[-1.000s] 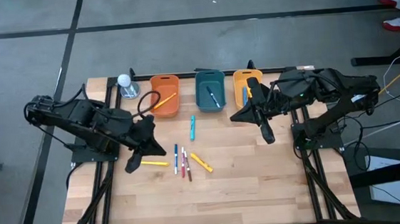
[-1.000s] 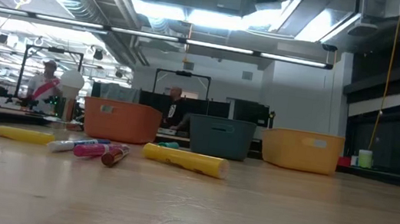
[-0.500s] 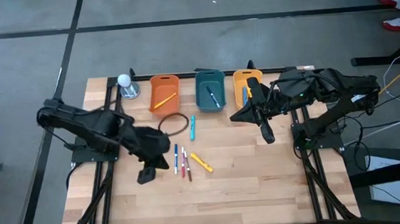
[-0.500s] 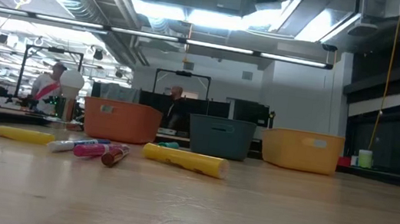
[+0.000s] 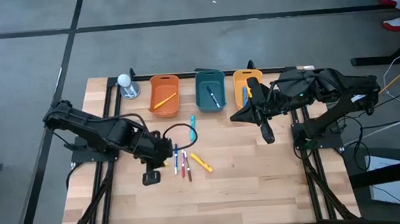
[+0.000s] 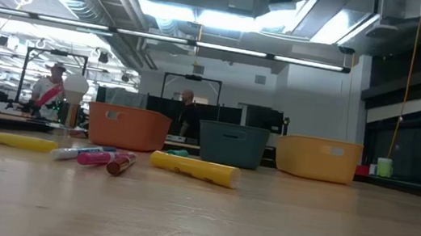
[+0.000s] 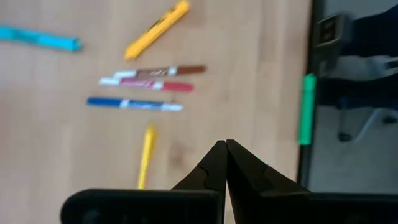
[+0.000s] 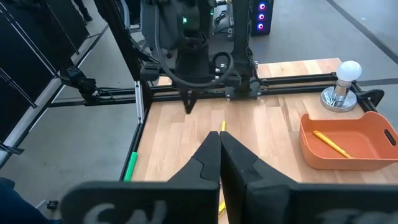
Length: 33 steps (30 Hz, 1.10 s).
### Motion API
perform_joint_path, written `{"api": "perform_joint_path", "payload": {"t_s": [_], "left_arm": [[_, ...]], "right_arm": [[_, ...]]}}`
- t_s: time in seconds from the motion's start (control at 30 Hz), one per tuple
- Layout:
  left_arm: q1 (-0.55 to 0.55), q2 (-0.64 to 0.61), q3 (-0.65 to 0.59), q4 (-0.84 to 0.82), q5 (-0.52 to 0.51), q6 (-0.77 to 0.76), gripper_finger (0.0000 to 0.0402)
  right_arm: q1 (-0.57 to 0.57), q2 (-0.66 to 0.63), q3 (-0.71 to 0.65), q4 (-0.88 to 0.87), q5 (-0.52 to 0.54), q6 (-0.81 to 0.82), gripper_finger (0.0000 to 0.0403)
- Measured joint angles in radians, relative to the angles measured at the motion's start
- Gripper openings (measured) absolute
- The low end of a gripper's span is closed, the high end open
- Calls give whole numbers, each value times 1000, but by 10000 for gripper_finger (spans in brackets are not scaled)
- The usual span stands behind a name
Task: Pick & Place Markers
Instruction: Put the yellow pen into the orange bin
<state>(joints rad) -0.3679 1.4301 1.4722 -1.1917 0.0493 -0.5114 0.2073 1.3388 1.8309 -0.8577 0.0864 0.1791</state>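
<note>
The left hand (image 5: 149, 178) is closed and holds nothing; it hangs over the wooden surface (image 5: 249, 187) in the lower left part of the high view, just left of the loose markers (image 5: 182, 161). These lie in the middle of the surface: a blue one, 2 red ones and a yellow one side by side, with a teal one above them. The right hand (image 5: 268, 137) is also closed and empty, at the right of centre, below the yellow bin (image 5: 246, 87). The orange bin (image 5: 164, 95) and the teal bin (image 5: 209, 88) each contain a marker.
</note>
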Motion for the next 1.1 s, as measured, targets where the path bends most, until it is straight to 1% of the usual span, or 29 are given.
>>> {"api": "perform_joint_path", "payload": {"t_s": [0.1, 0.2, 0.3, 0.4, 0.63, 0.77, 0.9, 1.1], "left_arm": [[0, 4, -20, -11, -18, 0, 4], [0, 3, -52, -15, -9, 0, 6], [0, 3, -80, -18, 4, 0, 20], [0, 3, -104, -16, 5, 10, 51], [0, 3, -141, -18, -3, 62, 148], [3, 3, -141, -23, -8, 82, 186], [3, 3, -141, -46, -31, 127, 202], [4, 5, -141, -49, -39, 176, 201]], "right_arm": [[0, 0, 0, 0, 0, 0, 0], [0, 0, 0, 0, 0, 0, 0], [0, 0, 0, 0, 0, 0, 0], [0, 0, 0, 0, 0, 0, 0], [0, 0, 0, 0, 0, 4, 0], [0, 0, 0, 0, 0, 6, 0], [0, 0, 0, 0, 0, 8, 0], [0, 0, 0, 0, 0, 8, 0]]}}
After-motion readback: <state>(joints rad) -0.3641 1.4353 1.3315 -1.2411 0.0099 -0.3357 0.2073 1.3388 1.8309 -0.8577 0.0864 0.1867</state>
